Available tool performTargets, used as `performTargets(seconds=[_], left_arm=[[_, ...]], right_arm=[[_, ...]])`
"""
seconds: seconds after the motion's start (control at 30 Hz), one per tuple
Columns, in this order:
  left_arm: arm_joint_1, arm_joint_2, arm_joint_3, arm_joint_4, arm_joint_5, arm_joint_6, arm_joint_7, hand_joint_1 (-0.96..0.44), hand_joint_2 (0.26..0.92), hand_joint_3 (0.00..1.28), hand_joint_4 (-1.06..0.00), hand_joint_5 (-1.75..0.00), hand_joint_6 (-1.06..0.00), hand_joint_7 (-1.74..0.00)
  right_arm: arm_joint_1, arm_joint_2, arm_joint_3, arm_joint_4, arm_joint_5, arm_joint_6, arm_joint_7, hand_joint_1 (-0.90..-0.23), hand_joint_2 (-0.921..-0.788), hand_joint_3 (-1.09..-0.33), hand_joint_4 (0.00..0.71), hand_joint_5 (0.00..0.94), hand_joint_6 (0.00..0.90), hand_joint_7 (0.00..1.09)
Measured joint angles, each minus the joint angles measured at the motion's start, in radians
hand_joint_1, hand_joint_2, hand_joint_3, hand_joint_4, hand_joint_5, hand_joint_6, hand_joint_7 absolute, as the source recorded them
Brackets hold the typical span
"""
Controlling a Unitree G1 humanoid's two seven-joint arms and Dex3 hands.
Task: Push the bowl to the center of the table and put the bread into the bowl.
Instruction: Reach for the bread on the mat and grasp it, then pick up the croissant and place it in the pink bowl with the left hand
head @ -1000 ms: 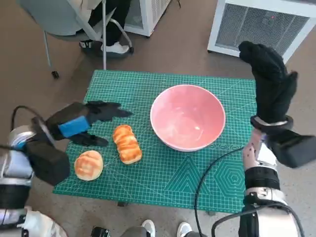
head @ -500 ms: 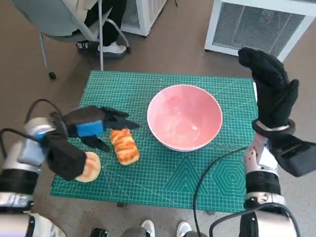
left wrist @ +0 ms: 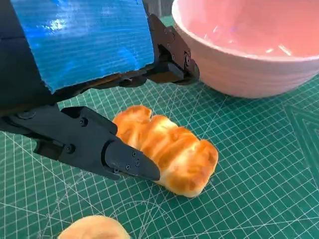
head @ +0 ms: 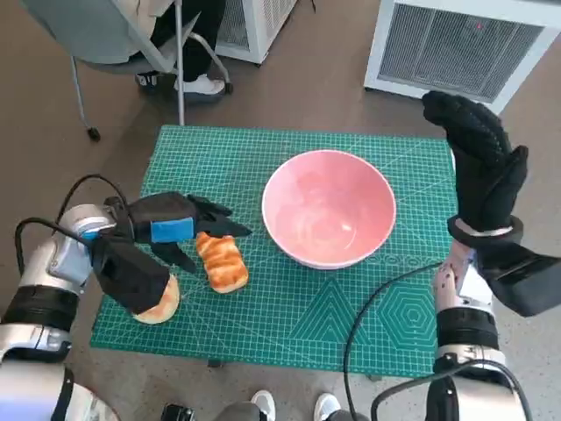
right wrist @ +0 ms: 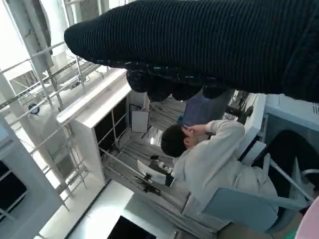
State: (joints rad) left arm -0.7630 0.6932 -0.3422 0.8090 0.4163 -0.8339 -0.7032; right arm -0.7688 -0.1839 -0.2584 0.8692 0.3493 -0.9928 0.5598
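Two breads: long bread (head: 223,260) lies just left of bowl (head: 329,206); round bread (head: 158,301) farther left.
Left robot hand (head: 180,226): open, empty; close around the long bread.
Right robot hand (head: 478,162): raised, fingers apart, empty.

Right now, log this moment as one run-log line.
bowl: mid-table, empty | long bread: on mat | left hand: open, fingers straddling long bread | right hand: raised, holds nothing

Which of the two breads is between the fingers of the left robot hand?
The long ridged bread, nearer the bowl. The round bun lies apart.
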Motion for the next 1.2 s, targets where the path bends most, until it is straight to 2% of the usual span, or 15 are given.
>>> performTargets(seconds=[0.37, 0.6, 0.8, 0.83, 0.9, 0.93, 1.0, 1.2], left_arm=[[-0.015, -0.026, -0.055, 0.058, 0.096, 0.043, 0.070, -0.08, 0.790, 0.01, -0.34, -0.01, -0.49, -0.01], [-0.041, -0.055, -0.083, 0.098, 0.127, 0.071, 0.118, -0.07, 0.813, 0.02, -0.42, -0.03, -0.55, -0.03], [-0.058, -0.088, -0.097, 0.145, 0.126, 0.074, 0.132, -0.07, 0.885, 0.02, -0.75, -0.05, -0.79, -0.08], [-0.061, -0.092, -0.097, 0.151, 0.124, 0.075, 0.132, -0.05, 0.898, 0.04, -0.72, -0.43, -0.72, -0.50], [-0.069, -0.097, -0.096, 0.157, 0.118, 0.076, 0.132, -0.02, 0.909, 0.06, -0.71, -0.77, -0.67, -0.84], [-0.072, -0.099, -0.094, 0.160, 0.113, 0.076, 0.132, -0.02, 0.913, 0.06, -0.70, -0.90, -0.66, -0.96], [-0.075, -0.101, -0.088, 0.167, 0.096, 0.071, 0.131, -0.01, 0.917, 0.05, -0.71, -1.03, -0.66, -1.02], [-0.075, -0.101, -0.062, 0.194, 0.051, 0.032, 0.122, 0.00, 0.916, 0.05, -0.68, -1.28, -0.73, -0.92]], right_arm=[[0.007, 0.001, -0.001, -0.005, -0.001, 0.000, -0.003, -0.607, -0.921, -0.759, 0.348, 0.003, 0.319, 0.09], [0.012, 0.008, 0.000, -0.012, -0.002, 0.000, -0.006, -0.608, -0.921, -0.760, 0.348, 0.002, 0.319, 0.09], [0.019, 0.008, 0.000, -0.015, -0.002, 0.000, -0.013, -0.611, -0.921, -0.759, 0.349, 0.002, 0.325, 0.09], [0.019, 0.008, 0.000, -0.015, -0.002, 0.000, -0.014, -0.611, -0.921, -0.759, 0.349, 0.002, 0.326, 0.09], [0.021, 0.008, 0.000, -0.017, -0.002, 0.000, -0.015, -0.611, -0.921, -0.759, 0.350, 0.002, 0.328, 0.09], [0.022, 0.008, 0.000, -0.017, -0.002, 0.000, -0.016, -0.611, -0.921, -0.759, 0.350, 0.002, 0.329, 0.09], [0.023, 0.008, 0.000, -0.018, -0.002, 0.000, -0.017, -0.611, -0.921, -0.759, 0.351, 0.002, 0.329, 0.09], [0.029, 0.008, 0.000, -0.024, -0.002, 0.006, -0.017, -0.611, -0.921, -0.760, 0.351, 0.002, 0.330, 0.09]])
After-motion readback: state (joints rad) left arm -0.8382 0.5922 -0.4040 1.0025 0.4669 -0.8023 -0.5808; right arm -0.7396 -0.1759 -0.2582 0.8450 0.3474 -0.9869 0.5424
